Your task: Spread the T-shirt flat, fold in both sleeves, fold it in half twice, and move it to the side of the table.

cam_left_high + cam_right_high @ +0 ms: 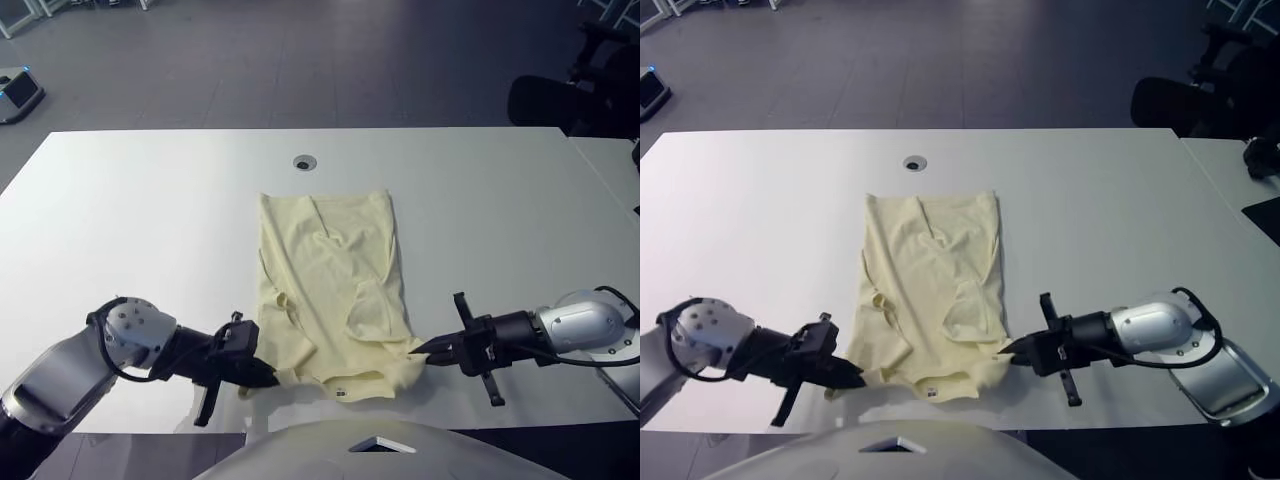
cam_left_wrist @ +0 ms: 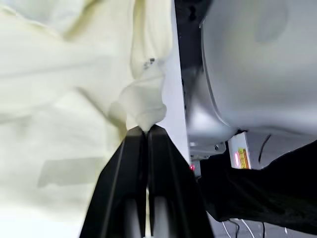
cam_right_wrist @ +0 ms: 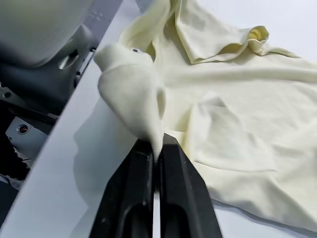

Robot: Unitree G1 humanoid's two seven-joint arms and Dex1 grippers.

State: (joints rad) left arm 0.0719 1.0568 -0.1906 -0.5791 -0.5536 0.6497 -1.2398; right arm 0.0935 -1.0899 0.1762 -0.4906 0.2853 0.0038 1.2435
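Lying lengthwise mid-frame on the white table [image 1: 130, 220], the pale yellow shirt [image 1: 335, 290] forms a broad rectangle with creased flaps on top. At lower left, the left gripper [image 2: 147, 130] is clamped tight on the shirt's near left corner. At lower right, the right gripper [image 3: 156, 145] pinches the near right corner into a small peak.

Pale yellow cloth T-shirt [image 1: 333, 290] on white table [image 1: 150, 220], black left gripper [image 1: 272, 378] at its near left corner, black right gripper [image 1: 420, 349] at near right corner
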